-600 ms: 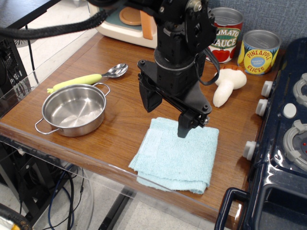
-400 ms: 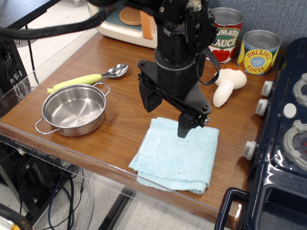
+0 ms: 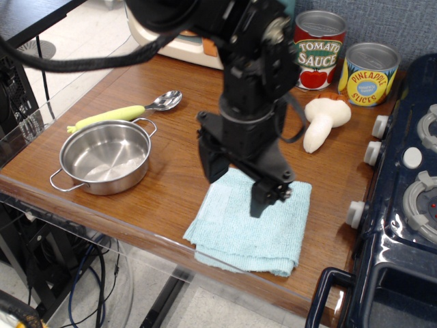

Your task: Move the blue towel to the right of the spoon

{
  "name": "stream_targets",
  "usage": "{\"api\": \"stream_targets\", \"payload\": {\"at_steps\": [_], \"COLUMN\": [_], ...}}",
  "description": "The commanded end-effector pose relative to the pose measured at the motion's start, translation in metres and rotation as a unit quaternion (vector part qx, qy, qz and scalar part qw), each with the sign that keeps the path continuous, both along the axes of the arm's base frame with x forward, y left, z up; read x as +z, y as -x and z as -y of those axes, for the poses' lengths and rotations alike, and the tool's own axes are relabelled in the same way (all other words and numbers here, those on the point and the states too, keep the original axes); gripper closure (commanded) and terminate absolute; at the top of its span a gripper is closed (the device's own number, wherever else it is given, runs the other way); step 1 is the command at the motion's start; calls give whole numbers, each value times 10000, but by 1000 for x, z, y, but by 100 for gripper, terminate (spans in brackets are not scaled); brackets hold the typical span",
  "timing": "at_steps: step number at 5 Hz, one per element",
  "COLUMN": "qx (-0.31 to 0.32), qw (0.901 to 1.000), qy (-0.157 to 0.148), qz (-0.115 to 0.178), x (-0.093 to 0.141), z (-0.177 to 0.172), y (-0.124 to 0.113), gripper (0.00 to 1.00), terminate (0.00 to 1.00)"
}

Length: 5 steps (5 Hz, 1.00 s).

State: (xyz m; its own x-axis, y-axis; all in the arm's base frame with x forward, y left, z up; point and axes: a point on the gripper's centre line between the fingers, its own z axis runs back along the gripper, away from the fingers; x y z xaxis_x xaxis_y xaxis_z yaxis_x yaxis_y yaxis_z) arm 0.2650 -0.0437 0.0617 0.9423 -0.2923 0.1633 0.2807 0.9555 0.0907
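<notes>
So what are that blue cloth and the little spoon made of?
The blue towel looks like soft terry cotton: matte, with a ribbed weave and limp folded edges. The spoon seems to have a polished metal bowl, since it glints, and a thick yellow-green handle that is probably plastic, dull and smooth.

A toy kitchen setup: a wooden counter [image 3: 171, 130] beside a play stove [image 3: 403, 205], with food cans [image 3: 369, 74].
</notes>
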Motion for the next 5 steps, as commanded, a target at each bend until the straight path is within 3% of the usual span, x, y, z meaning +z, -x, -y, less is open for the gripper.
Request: {"api": "stream_targets", "payload": {"at_steps": [1, 2, 3, 5], "qx": [-211, -404, -495, -99], "qw": [9989, 9976, 9974, 9991], "qy": [396, 489, 324, 161], "qz": [-166, -295, -408, -390], "x": [-22, -34, -45, -49], "z": [8, 17, 23, 5], "y": [-5, -6, -9, -36], "gripper": [0, 0, 0, 0], "terminate": [0, 0, 0, 0]}}
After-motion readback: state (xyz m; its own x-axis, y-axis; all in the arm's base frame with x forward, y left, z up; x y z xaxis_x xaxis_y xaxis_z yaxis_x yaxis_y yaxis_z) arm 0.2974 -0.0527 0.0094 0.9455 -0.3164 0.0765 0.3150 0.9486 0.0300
